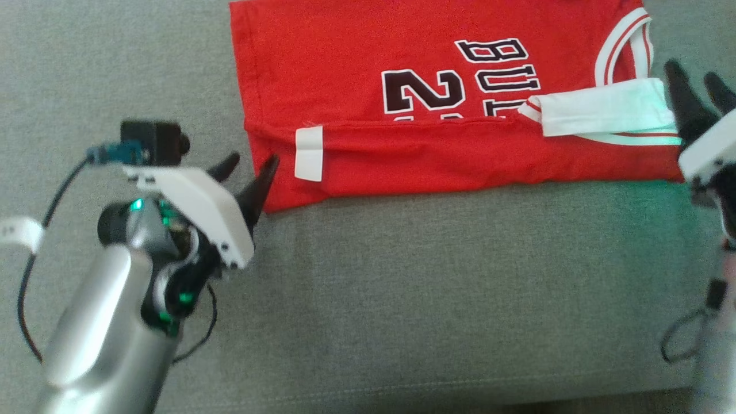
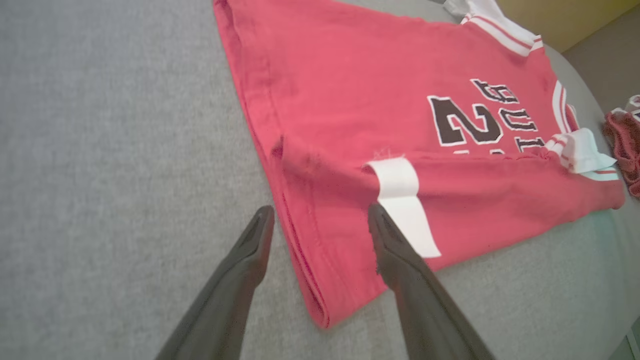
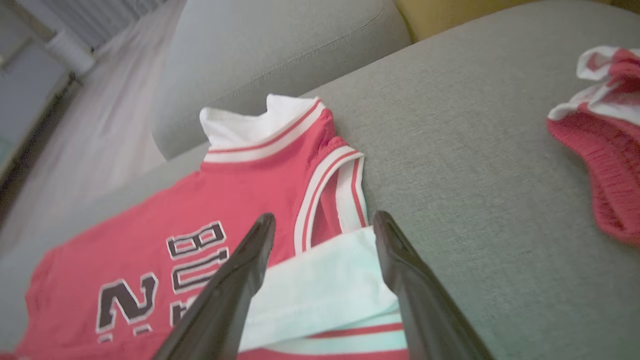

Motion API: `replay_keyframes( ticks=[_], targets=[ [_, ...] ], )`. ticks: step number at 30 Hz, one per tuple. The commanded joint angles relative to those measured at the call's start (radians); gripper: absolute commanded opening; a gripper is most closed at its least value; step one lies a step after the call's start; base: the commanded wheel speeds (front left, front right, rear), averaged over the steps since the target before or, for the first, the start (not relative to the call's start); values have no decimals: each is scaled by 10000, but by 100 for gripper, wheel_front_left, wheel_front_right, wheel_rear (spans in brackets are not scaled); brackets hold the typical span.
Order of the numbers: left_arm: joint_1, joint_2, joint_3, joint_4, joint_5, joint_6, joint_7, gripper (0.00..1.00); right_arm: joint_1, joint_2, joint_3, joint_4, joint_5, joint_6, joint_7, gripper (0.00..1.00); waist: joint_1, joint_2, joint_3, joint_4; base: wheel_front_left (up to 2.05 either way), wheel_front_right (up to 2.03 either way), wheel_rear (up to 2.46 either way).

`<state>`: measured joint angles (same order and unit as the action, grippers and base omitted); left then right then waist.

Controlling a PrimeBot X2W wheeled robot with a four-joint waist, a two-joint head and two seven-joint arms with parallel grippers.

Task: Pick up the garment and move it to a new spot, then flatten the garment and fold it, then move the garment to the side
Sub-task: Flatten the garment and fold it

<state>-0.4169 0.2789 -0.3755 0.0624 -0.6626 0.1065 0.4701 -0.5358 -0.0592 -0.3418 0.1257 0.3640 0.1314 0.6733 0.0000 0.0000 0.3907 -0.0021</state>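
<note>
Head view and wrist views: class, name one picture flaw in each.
Head view: right gripper blurred; green cast on the white flap of the jersey. Left wrist view: jersey washed to pink. Right wrist view: floor soft.

red fabric jersey (image 1: 402, 69) flat on grey woven sofa cushion (image 1: 431, 276). left gripper (image 1: 253, 160) at its left corner, right gripper (image 1: 692, 72) at right end; red knit garment (image 3: 610, 190) farther right.

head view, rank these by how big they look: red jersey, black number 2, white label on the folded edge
1. red jersey, by far the largest
2. black number 2
3. white label, clearly smaller than the number
All lie flat together, so nearness hardly matters.
</note>
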Motion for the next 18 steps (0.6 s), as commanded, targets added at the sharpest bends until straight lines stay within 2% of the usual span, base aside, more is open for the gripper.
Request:
replay_keyframes(
  ticks=[1, 6, 9, 18],
  targets=[
    [205, 377, 431, -414, 42, 102, -119, 100, 357, -475, 461, -641, -285, -7, -65, 100, 0, 0, -20, -46, 0, 0, 0],
    [869, 495, 434, -617, 13, 258, -139, 100, 1542, -1600, 1406, -1135, -838, -7, 181, 100, 0, 0, 195, -96, 0, 0, 0],
    [939, 478, 401, -629, 39, 295, -197, 100, 1914, -1998, 1696, -1154, -927, -7, 321, 100, 0, 0, 373, -51, 0, 0, 0],
    [695, 332, 114, -267, -97, 114, 51, 100, 1749, -2330, 2138, -473, -971, -7, 597, 100, 0, 0, 700, 116, 0, 0, 0]
  ],
)
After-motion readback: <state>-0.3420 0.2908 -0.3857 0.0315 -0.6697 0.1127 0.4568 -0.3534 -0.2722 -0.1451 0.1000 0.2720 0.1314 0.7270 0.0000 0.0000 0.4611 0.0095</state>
